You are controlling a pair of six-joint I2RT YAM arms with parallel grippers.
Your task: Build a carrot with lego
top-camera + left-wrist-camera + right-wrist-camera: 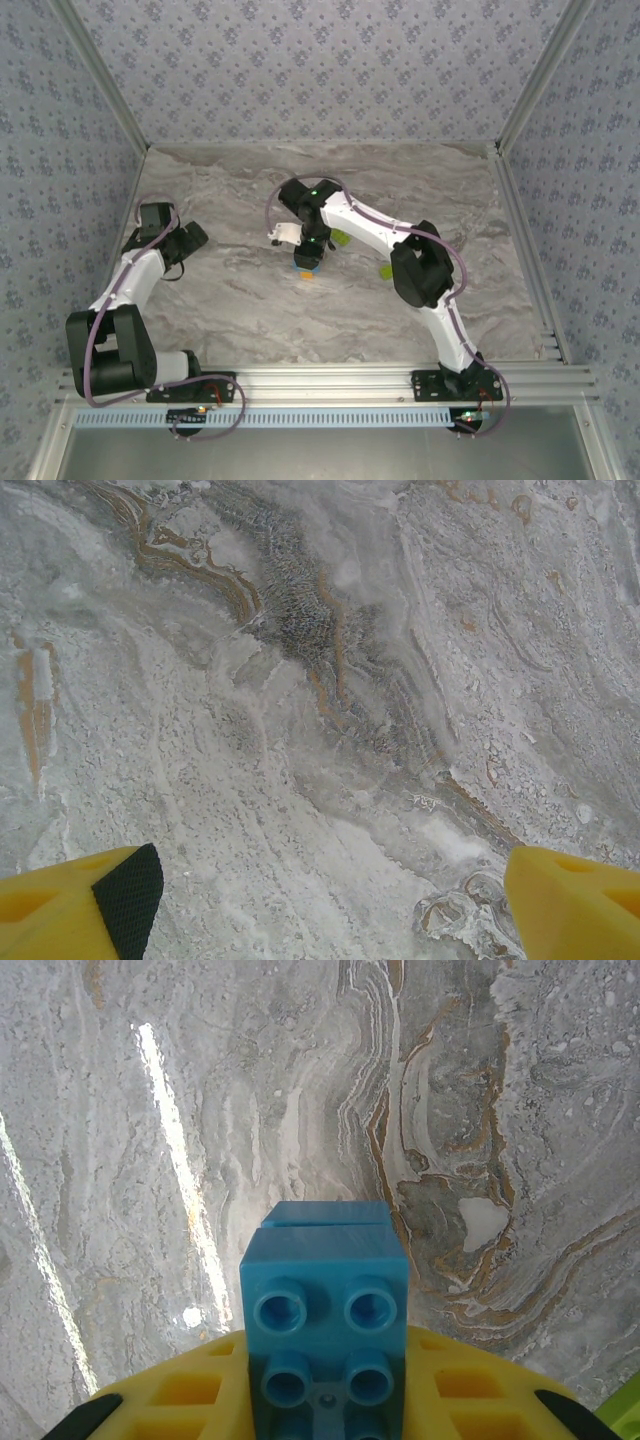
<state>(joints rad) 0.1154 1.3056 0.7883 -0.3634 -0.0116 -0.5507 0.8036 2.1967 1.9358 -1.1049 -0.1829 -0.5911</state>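
Two stacked blue studded plastic lego bricks (325, 1300) sit clamped between the closed yellow fingers of the right gripper (325, 1400), low over the grey marble table (150, 1110). An orange brick (306, 276) seems to lie directly beneath; pressing straight down with the studs aligned should seat them. Lime-green bricks (342, 237) lie just beside. Well apart, the left gripper (330, 900) gapes wide, empty.

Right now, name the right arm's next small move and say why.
Probably ease the right gripper straight down and press its blue bricks onto the orange brick. The jaws are shut on the blue pair, and the top view shows orange just beneath them; whether they already touch I cannot tell. The lime-green bricks lie loose nearby for later.
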